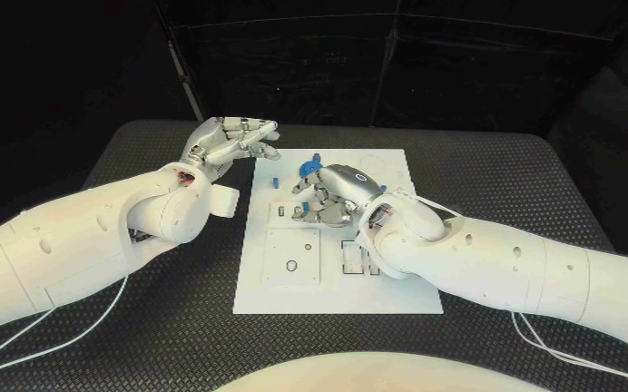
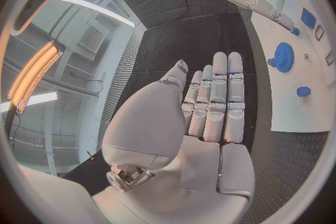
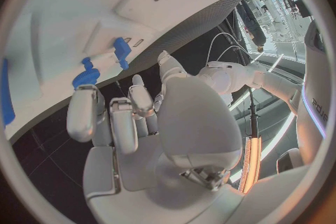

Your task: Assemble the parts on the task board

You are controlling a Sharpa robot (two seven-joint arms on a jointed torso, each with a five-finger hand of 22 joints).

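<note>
The right hand (image 1: 338,194) is over the task board (image 1: 393,229), near its 12 o'clock end. Its fingers curl down and hover above the board; I cannot tell if they hold a part. Just past its fingertips, at 11 o'clock, is a blue gear (image 1: 309,167). At 9 o'clock from the hand a small blue peg (image 1: 276,177) stands on the board.

The left hand (image 1: 231,144) is off the board, at 10 o'clock from the right hand. Its fingers are straight and side by side, holding nothing. Everything sits on a black table (image 1: 157,319).
</note>
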